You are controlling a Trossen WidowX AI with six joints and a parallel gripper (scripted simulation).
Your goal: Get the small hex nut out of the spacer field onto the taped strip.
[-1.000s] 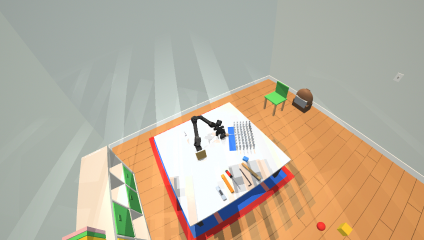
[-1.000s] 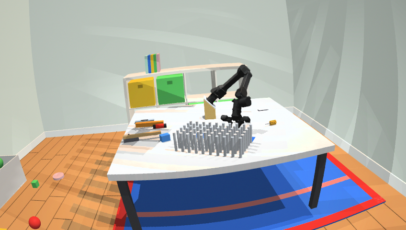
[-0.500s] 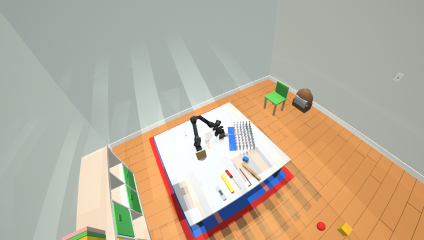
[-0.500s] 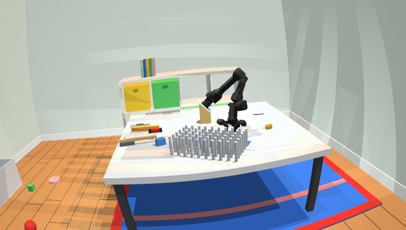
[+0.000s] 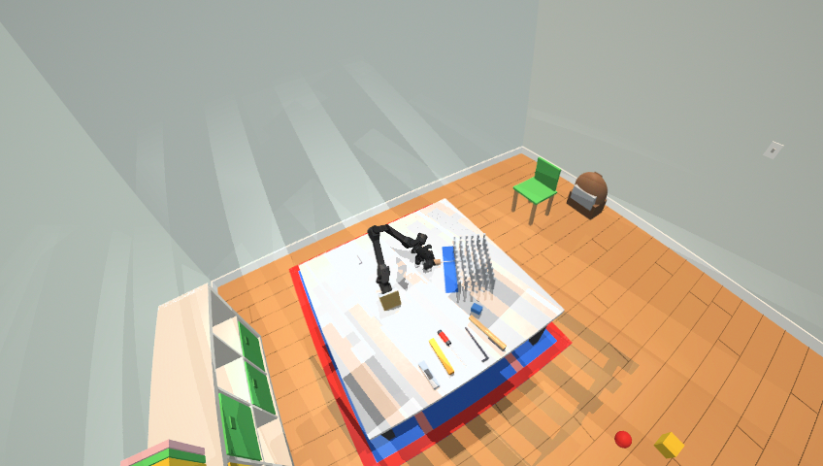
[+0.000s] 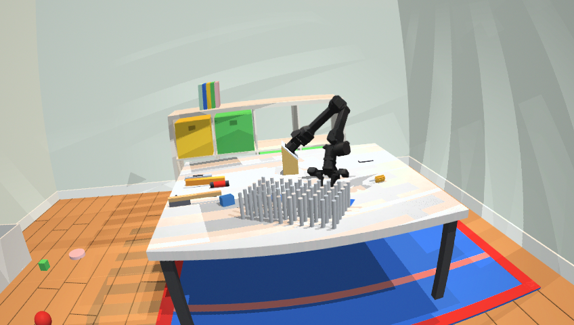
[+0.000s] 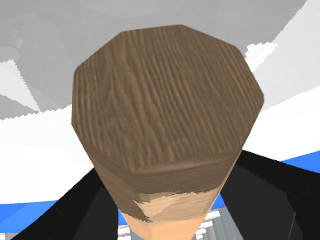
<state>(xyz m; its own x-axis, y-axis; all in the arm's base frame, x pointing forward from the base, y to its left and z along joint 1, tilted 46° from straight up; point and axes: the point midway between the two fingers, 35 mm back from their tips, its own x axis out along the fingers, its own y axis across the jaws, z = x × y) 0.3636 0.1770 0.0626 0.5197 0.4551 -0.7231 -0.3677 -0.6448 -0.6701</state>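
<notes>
A robot gripper [image 5: 433,263] [image 7: 162,163] grips a wooden handle [image 5: 438,261] [image 7: 167,100], its grain seen only close up, near spacers [image 5: 475,268] [image 6: 298,205] right of the top view's center; the nut is indiscernible. A white table [image 5: 357,288] [image 6: 241,246] stands on wood flooring [image 5: 664,288] [image 6: 100,225].

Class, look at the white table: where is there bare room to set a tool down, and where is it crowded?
Bare patches show between the wooden block and the blue strip, and left of the yellow-handled tool in the top view. The spacer field is crowded.
</notes>
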